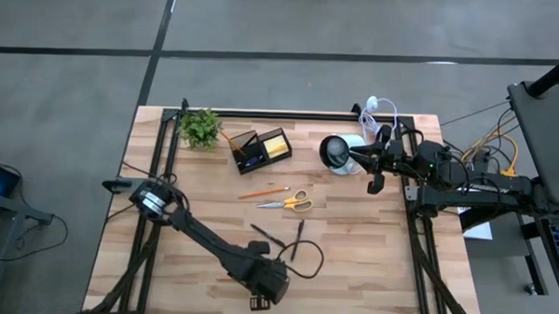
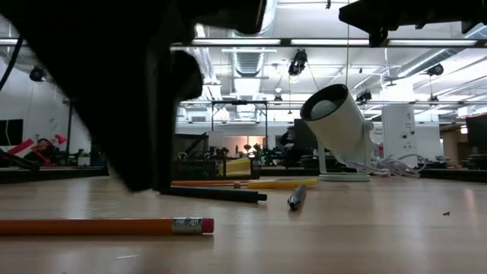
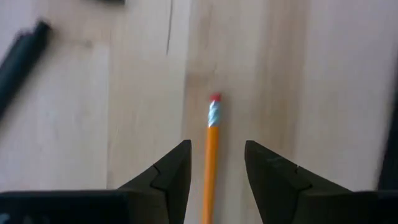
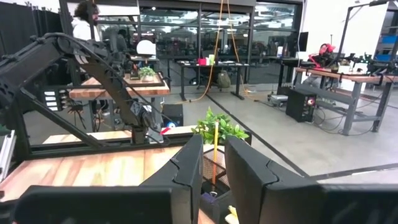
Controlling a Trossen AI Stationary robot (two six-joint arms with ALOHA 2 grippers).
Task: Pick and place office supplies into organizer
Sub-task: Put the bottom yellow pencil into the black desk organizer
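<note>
An orange pencil (image 3: 211, 134) with a red eraser lies flat on the wood near the table's near edge, also seen in the low view (image 2: 99, 225). My left gripper (image 3: 217, 144) hangs over it pointing down, open, one finger on each side of the shaft without touching it; in the high view it is at the near edge (image 1: 267, 292). Another pencil (image 1: 264, 191), scissors (image 1: 293, 202) and two dark pens (image 1: 263, 233) (image 1: 298, 240) lie mid-table. The black organizer (image 1: 259, 149) stands at the back. My right gripper (image 1: 363, 162) waits at the back right, open by a narrow gap, holding nothing.
A green plant (image 1: 199, 126) stands left of the organizer and a white round lamp (image 1: 336, 151) right of it, close to my right gripper. A white coiled cable (image 1: 379, 109) lies at the back edge. A dark thin cable (image 1: 311, 256) loops near the pens.
</note>
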